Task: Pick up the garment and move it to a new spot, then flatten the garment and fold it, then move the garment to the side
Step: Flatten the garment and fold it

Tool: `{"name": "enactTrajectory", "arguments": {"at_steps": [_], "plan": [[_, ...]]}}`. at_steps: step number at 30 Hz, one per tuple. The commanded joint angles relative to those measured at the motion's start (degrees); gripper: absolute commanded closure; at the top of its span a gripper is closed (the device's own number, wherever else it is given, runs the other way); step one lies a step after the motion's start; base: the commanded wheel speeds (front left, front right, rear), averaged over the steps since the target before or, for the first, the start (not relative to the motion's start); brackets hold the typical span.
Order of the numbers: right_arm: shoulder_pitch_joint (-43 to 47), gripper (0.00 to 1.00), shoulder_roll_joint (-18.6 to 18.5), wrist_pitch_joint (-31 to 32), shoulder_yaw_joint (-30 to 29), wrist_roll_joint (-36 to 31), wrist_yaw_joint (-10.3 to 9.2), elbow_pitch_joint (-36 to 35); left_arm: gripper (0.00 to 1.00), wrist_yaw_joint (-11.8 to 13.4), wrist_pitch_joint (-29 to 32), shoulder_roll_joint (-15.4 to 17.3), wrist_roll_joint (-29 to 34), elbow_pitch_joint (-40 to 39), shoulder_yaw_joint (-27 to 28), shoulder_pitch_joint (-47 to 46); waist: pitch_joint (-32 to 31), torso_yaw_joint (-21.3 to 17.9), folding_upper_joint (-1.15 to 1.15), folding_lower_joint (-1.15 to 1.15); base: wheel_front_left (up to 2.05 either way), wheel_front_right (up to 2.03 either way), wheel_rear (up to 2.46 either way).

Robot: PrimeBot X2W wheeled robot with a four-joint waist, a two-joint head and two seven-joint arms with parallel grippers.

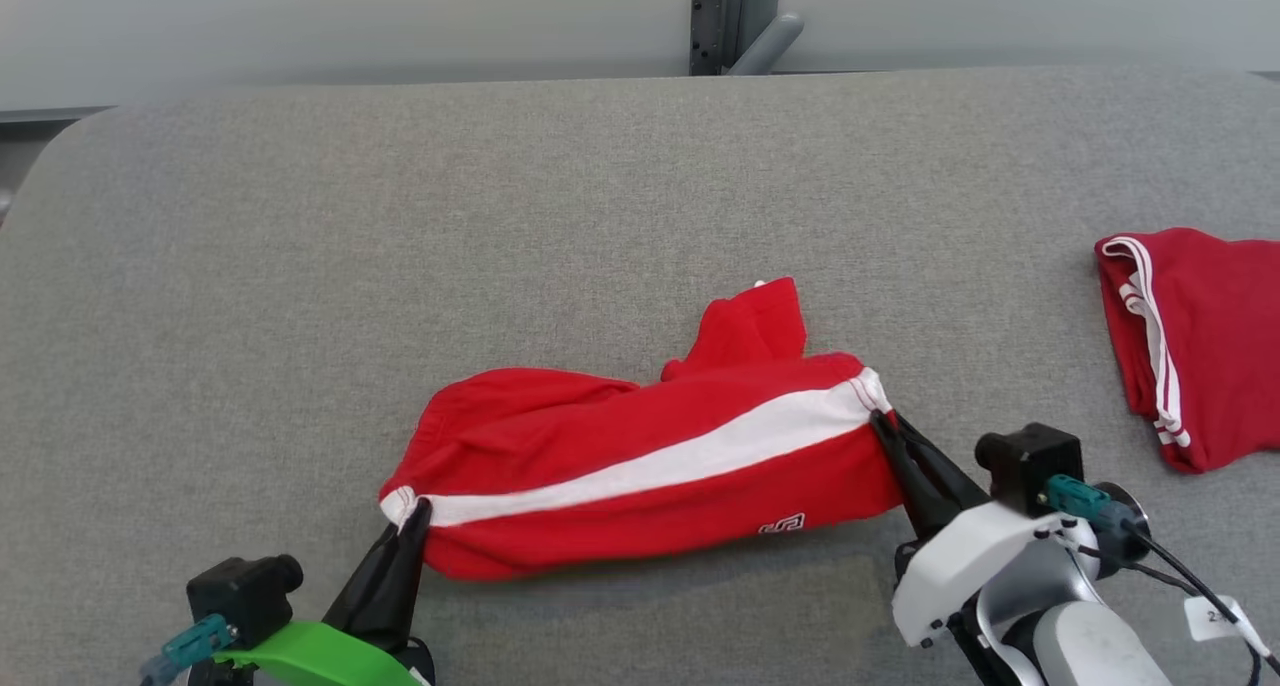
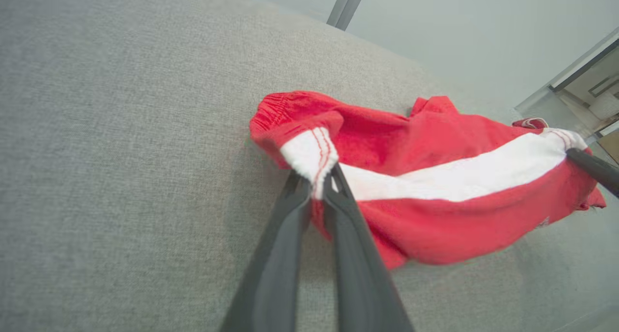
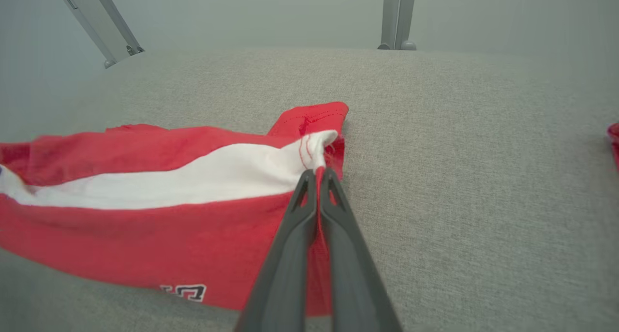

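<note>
Your left claw (image 1: pixel 415 511) is clenched on the garment (image 1: pixel 650 446), its 2 fingers pinching the end of the white stripe (image 1: pixel 680 461) at the corner that lies at 7 o'clock in the head view. Your right claw (image 1: pixel 882 424) is clamped just as tight on the opposite end of that stripe, at 5 o'clock. In each wrist view the cloth bunches up between the fingertips, so both grips look secure.

The 2 holds sit at opposite ends of 1 seam, and I judge that to be deliberate: pulling the claws apart draws the stripe straight and takes the slack out of the near edge. That edge hangs just off the bench (image 1: pixel 500 216), with a shadow under it. The far side is rumpled, and a loose flap (image 1: pixel 755 321) sticks out toward 12 o'clock. The small logo (image 1: pixel 782 524) faces up near the right claw.

The garment lies at 6 o'clock of the bench's middle, close to you. It looks to be in the carrying or spreading step, not yet flattened or folded.

A second red garment (image 1: pixel 1210 346) with thin white stripes lies well apart at 3 o'clock, which is likely the set-aside spot. Keep your load clear of it.
</note>
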Motion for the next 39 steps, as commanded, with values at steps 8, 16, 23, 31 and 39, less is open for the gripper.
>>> {"name": "enactTrajectory", "arguments": {"at_steps": [8,16,23,31,39], "plan": [[5.61,1.00,0.42,0.56,-5.78,2.13,-0.09,-8.96,1.00,5.37,2.43,3.24,-1.64,-18.31,2.39,7.14,-1.59,-3.08,0.00,0.00,0.00,0.00,0.00],[7.46,1.00,1.65,-0.16,-11.48,8.78,-0.10,-17.67,1.00,8.43,4.71,5.65,-0.74,-31.96,3.65,8.96,-2.27,-5.27,0.00,0.00,0.00,0.00,0.00],[9.20,1.00,1.86,1.96,-15.03,12.96,-0.12,-23.47,1.00,11.12,7.06,7.70,-0.20,-41.63,5.28,9.85,-2.03,-7.00,0.00,0.00,0.00,0.00,0.00],[9.70,1.00,2.12,1.76,-17.50,16.44,-0.14,-28.40,1.00,12.60,8.45,8.91,0.28,-46.86,6.06,9.81,0.28,-8.21,0.00,0.00,0.00,0.00,0.00],[9.24,1.00,2.22,2.23,-18.89,16.94,-0.17,-29.66,1.00,13.09,9.08,9.78,-0.09,-48.30,7.38,8.83,1.37,-8.56,0.00,0.00,0.00,0.00,0.00]]}}
